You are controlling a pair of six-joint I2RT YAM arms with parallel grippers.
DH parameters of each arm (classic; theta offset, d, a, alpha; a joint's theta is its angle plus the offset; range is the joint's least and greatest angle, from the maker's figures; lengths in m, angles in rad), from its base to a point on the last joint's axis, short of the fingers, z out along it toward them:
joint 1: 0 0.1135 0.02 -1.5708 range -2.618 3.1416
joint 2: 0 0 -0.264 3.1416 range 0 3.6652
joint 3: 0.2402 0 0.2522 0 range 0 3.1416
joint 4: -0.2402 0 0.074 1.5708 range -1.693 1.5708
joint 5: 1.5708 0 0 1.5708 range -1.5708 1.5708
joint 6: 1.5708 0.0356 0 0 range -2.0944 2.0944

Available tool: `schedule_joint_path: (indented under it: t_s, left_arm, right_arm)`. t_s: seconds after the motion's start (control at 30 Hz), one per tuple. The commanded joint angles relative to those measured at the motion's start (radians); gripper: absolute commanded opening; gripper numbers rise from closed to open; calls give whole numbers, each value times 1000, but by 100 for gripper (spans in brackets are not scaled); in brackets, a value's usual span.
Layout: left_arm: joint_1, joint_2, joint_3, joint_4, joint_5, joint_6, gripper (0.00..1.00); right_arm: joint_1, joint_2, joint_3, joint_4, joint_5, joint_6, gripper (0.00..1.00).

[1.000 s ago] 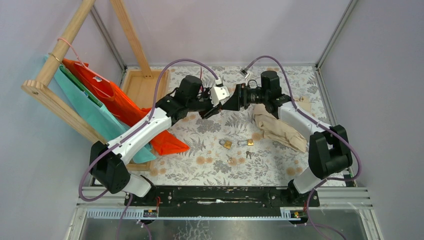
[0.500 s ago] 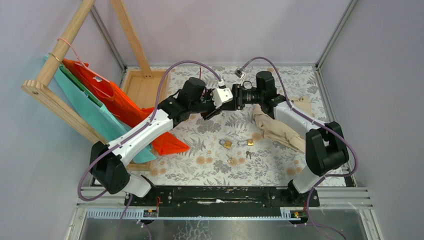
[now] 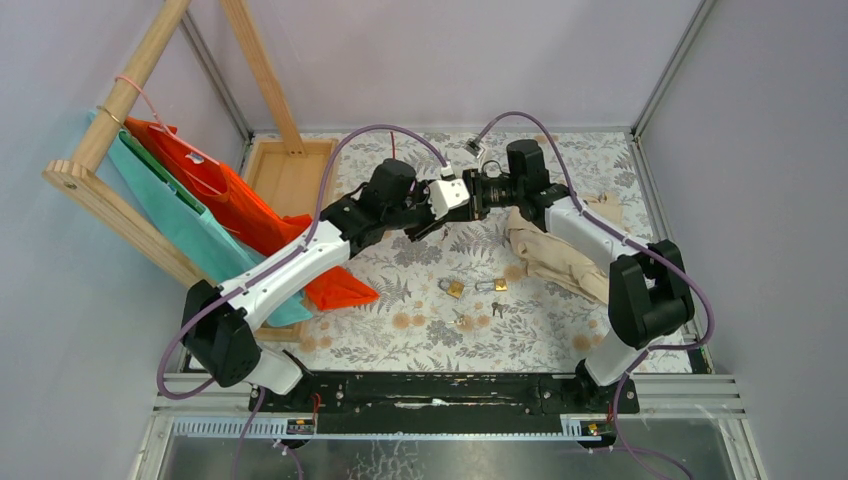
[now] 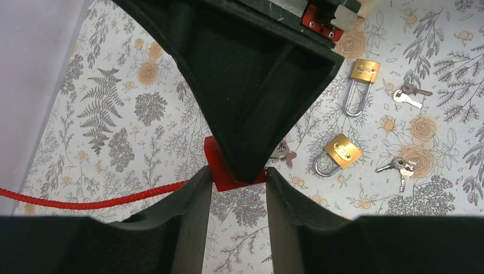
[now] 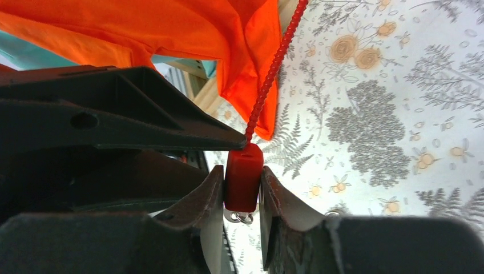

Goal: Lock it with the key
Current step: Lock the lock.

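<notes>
Aloft over far middle of floral worktop point(image 4: 108, 108): small red padlock body point(image 5: 243, 177), kept clear of clutter. Left pincer point(image 4: 238, 174) opening around it at fingertips. Right pincer point(image 5: 242, 191) clamped across its sides, likely to steady it for key turn. Thin red cable shackle point(image 5: 274, 68) runs toward back wall. Pincers nose to nose, so little wrist room. Brass padlocks point(image 4: 342, 153) and loose keys point(image 4: 399, 166) lie below, well apart.

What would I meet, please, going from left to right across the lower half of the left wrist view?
red cable → red lock body → short-shackled brass padlock → bunch of keys
</notes>
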Motion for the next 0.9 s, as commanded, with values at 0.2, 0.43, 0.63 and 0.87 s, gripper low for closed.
schedule_joint_path:
  t_s: [0.2,0.43,0.63,0.87]
  left_arm:
    - [4,-45,-19,70,-23,-53,71]
    - [104,-71,11,62,73,-148,82]
    - [191,-99,68,11,150,-211,84]
    - [268,-121,131,-3,149,-376,85]
  right_arm:
    - [8,-140,57,-281,144,-533,0]
    - [-2,-202,21,-364,149,-691,0]
    - [-57,-253,-47,-270,86,-602,0]
    - [-162,-292,-122,-63,-32,-342,2]
